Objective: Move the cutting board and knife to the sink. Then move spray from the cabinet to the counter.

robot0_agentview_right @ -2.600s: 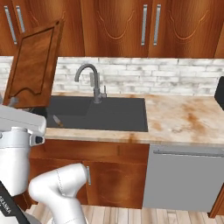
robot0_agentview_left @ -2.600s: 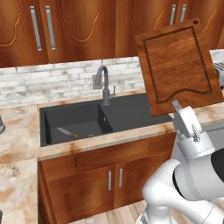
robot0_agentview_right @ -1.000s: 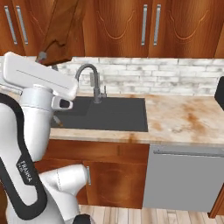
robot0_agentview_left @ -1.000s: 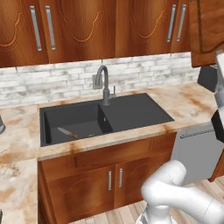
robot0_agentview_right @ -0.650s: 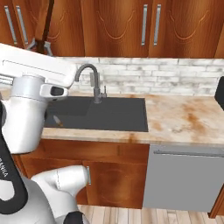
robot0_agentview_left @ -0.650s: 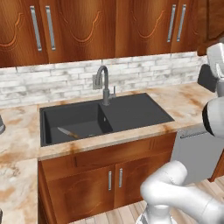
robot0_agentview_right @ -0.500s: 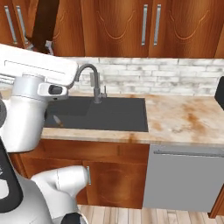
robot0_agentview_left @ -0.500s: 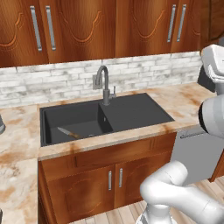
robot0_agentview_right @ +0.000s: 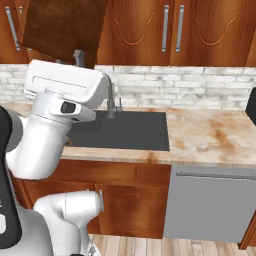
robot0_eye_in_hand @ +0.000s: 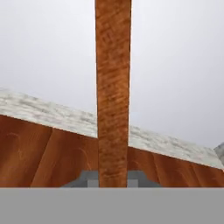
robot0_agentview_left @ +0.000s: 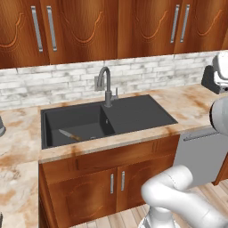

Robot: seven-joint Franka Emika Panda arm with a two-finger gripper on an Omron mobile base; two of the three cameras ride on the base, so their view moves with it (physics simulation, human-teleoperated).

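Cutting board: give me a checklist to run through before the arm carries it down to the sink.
1. Grip: gripper shut on the cutting board, board edge-on between the tips in the hand view: ok.
2. Board position: raised in front of the upper cabinet doors, well above the sink: not ok yet.
3. Knife already lies in the sink's left basin: ok.
4. Landing spot: right part of the sink is bare: ok.
5. Faucet stands behind the sink, on the way down: mind it.
6. Grip firmness: cannot tell.
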